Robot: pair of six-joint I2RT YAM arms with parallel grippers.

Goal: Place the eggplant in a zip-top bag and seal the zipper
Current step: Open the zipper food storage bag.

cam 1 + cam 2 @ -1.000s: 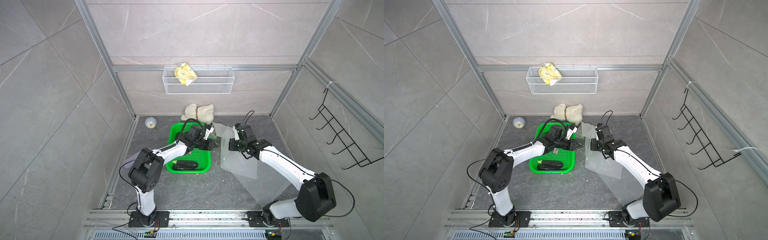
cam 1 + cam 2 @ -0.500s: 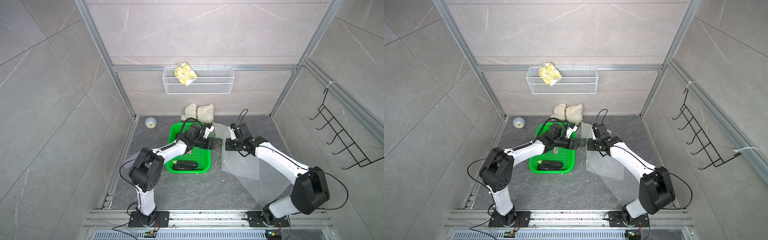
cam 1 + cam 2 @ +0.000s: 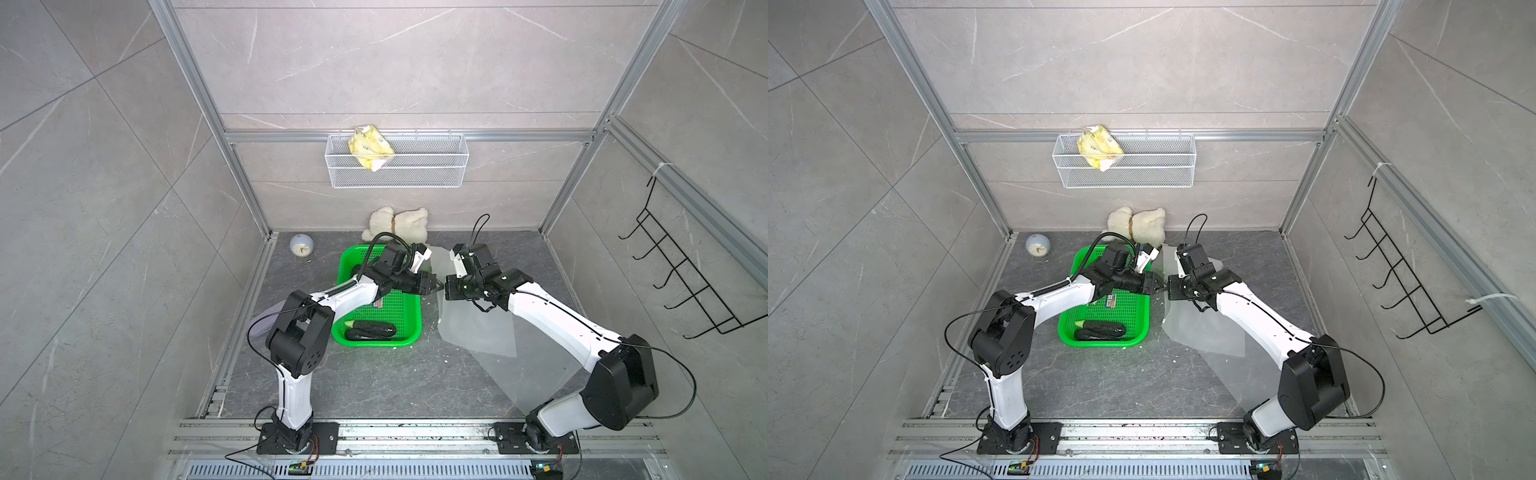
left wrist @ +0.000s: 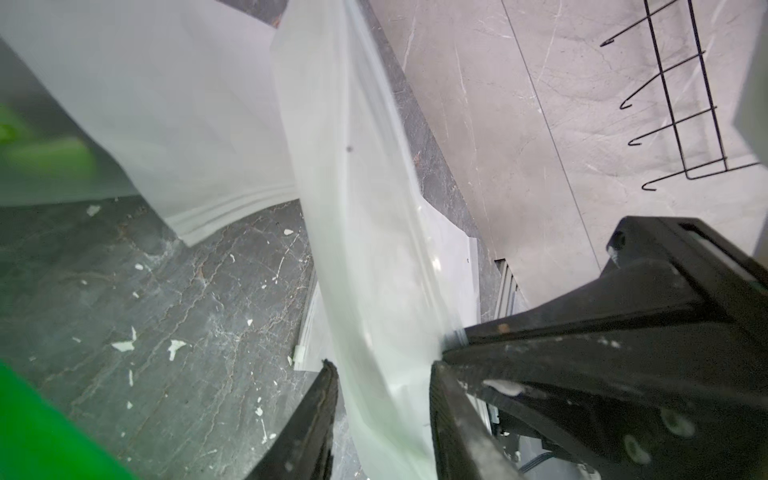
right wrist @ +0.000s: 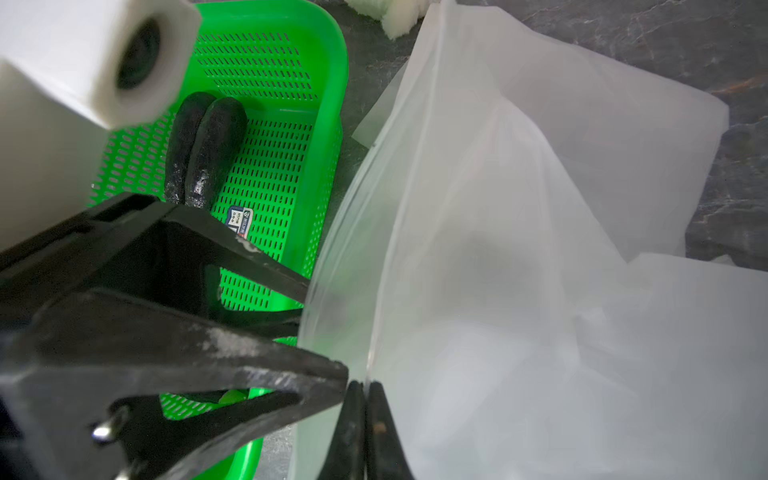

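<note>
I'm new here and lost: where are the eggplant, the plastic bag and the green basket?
eggplant [image 3: 373,330]: in a top view, middle of its dark body.
plastic bag [image 3: 478,332]: in a top view, its flat lower part.
green basket [image 3: 374,343]: in a top view, its near rim.

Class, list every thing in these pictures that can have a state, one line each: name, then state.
Translucent plastic zip-top bag: empty, mouth open, rim lifted off the floor.
Dark eggplants: lying side by side in the green perforated plastic basket, not bagged.
Left claw: open, bag film between its fingers.
Right claw: shut on the bag's rim.
</note>
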